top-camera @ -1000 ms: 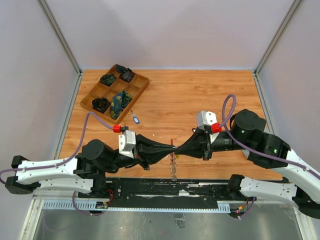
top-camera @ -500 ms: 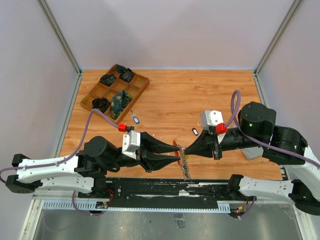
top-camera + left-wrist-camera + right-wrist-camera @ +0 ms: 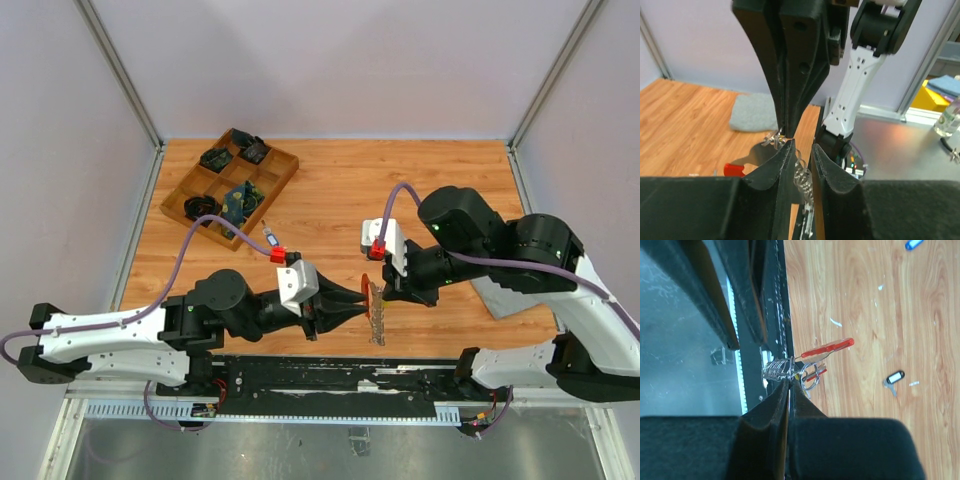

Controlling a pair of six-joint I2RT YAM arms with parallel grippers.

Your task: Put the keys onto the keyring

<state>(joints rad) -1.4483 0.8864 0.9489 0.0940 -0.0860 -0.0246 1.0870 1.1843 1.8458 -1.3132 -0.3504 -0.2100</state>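
The keyring [image 3: 376, 318], a glittery silver coil and strap, hangs above the table's near edge. My right gripper [image 3: 384, 297] comes down on it from the right and is shut on its top loop [image 3: 790, 375]. A red-headed key [image 3: 733, 169] hangs from the ring beside the right gripper's [image 3: 784, 134] tips. In the right wrist view red pieces [image 3: 828, 349] and a small ring [image 3: 811, 381] show by the coil [image 3: 776, 369]. My left gripper [image 3: 802, 146] is open a little, and the silver coil [image 3: 803, 175] hangs just beyond its tips. From above, the left gripper [image 3: 362, 300] meets the keyring from the left.
A wooden compartment tray [image 3: 283, 172] with dark items stands at the back left. A blue-headed key [image 3: 270, 237] lies near it. A black-tagged key [image 3: 894, 377] lies on the wood. A grey cloth [image 3: 505, 300] sits under the right arm. The black rail [image 3: 300, 375] borders the near edge.
The right gripper has moved down and right and now holds the keyring from above. The left gripper has opened and moved right, and the keyring has shifted right with them.
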